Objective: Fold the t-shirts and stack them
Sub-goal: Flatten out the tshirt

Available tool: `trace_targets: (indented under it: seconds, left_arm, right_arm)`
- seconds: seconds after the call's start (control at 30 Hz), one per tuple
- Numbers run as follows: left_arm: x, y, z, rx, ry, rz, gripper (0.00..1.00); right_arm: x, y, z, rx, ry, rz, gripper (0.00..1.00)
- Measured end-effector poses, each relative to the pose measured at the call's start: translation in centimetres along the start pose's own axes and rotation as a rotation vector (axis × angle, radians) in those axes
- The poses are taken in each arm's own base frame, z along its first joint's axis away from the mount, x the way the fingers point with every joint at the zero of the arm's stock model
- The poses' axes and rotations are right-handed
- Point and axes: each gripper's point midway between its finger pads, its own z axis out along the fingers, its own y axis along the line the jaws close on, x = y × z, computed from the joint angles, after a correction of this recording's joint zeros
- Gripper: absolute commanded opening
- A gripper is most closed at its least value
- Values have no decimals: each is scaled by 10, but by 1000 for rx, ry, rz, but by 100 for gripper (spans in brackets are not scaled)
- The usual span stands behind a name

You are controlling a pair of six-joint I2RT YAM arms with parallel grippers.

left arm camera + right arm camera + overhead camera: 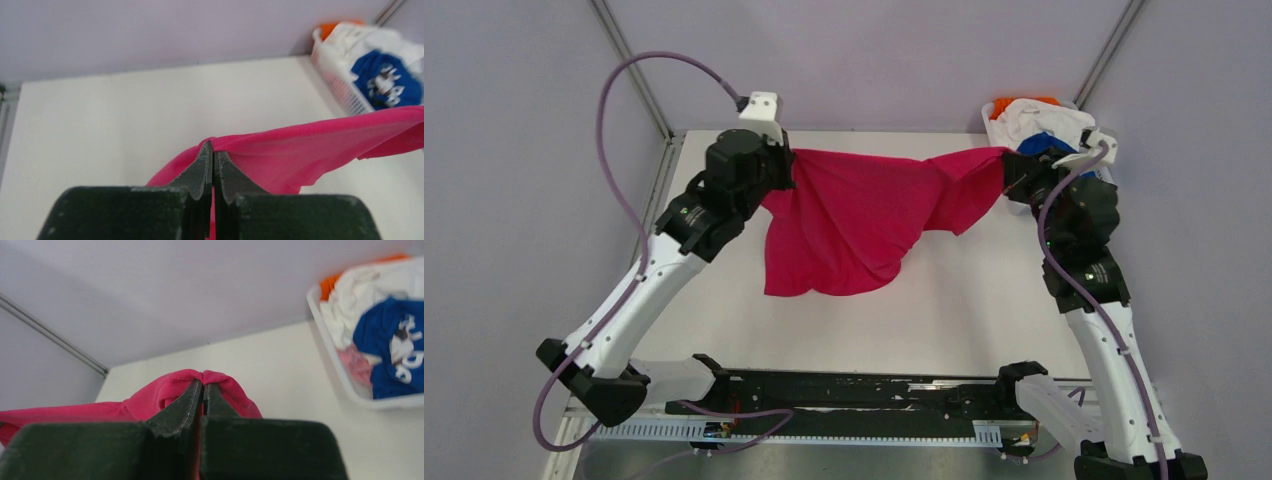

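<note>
A magenta-pink t-shirt (854,215) hangs stretched between both arms over the far half of the table, its lower part sagging down toward the tabletop. My left gripper (790,160) is shut on its left end; in the left wrist view (214,150) the jaws pinch the pink cloth (310,150). At the right end, my right gripper (1007,158) is shut on a bunched fold, seen in the right wrist view (203,386) with pink cloth (160,395) around the tips. Blue (1036,142), white (1049,118) and orange (1012,103) t-shirts lie in the basket.
A white slotted basket (345,385) stands at the far right corner of the white table (944,310), just behind my right gripper. Grey walls and metal frame posts close in the back. The arm bases and a black rail run along the near edge.
</note>
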Motion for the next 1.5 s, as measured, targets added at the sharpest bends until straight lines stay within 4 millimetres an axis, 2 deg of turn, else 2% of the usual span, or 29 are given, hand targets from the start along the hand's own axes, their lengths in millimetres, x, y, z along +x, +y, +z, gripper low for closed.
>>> trace_targets:
  seconds: [0.03, 0.13, 0.27, 0.4, 0.5, 0.6, 0.7, 0.8, 0.87, 0.93, 1.0, 1.07, 1.17, 1.2, 1.27, 1.3, 1.33, 1.37, 1.4, 1.43, 1.47, 1.5]
  left_arm:
    - [-25, -1, -16, 27, -64, -5, 0]
    - [-87, -7, -63, 117, -225, -14, 0]
    - [-150, -14, -137, 259, -419, 5, 0]
    - [-187, -24, -199, 400, -554, 52, 0]
    - [-206, -30, -239, 490, -636, 90, 0]
    - [-207, -35, -255, 543, -654, 120, 0]
    - [-200, -37, -252, 554, -628, 139, 0]
    - [-187, -35, -233, 517, -578, 153, 0]
    - [-177, -30, -215, 465, -539, 160, 0]
    - [-162, -20, -184, 370, -490, 162, 1]
    - [-137, -5, -144, 239, -423, 159, 5]
    - [-98, 15, -95, 78, -328, 166, 12]
    - [-21, 43, -17, -136, -123, 212, 15]
    - [1, 51, 3, -181, -63, 223, 16]
    - [62, 71, 57, -265, 99, 254, 26]
    - [88, 80, 79, -296, 167, 265, 29]
    - [120, 91, 104, -325, 244, 277, 44]
    - [154, 102, 127, -351, 322, 285, 57]
    - [185, 111, 144, -369, 399, 293, 87]
    - [213, 118, 159, -379, 469, 295, 93]
    - [231, 123, 169, -383, 519, 300, 98]
    - [249, 127, 183, -389, 566, 286, 99]
  right_arm:
    - [-26, 16, -9, -51, -56, -10, 0]
    - [-86, 60, -40, -207, -183, -31, 0]
    - [-145, 110, -89, -404, -307, -65, 0]
    - [-191, 151, -145, -577, -417, -118, 0]
    - [-209, 169, -177, -661, -467, -153, 0]
    - [-220, 178, -196, -703, -501, -183, 0]
    - [-223, 179, -200, -705, -516, -205, 0]
    - [-222, 174, -190, -673, -516, -216, 0]
    - [-217, 167, -172, -630, -500, -217, 0]
    - [-201, 152, -140, -560, -458, -207, 0]
    - [-173, 130, -98, -468, -378, -189, 0]
    - [-135, 102, -47, -358, -280, -173, 0]
    - [-52, 45, 34, -165, -86, -153, 0]
    - [-30, 31, 50, -123, -35, -150, 0]
    - [39, -6, 91, -26, 111, -143, 0]
    - [72, -23, 105, 16, 184, -139, 3]
    - [112, -43, 121, 62, 271, -134, 9]
    - [139, -56, 130, 92, 330, -131, 23]
    - [168, -70, 140, 122, 393, -127, 36]
    - [192, -81, 149, 144, 444, -126, 55]
    - [210, -90, 156, 163, 481, -119, 80]
    - [225, -96, 163, 177, 514, -117, 97]
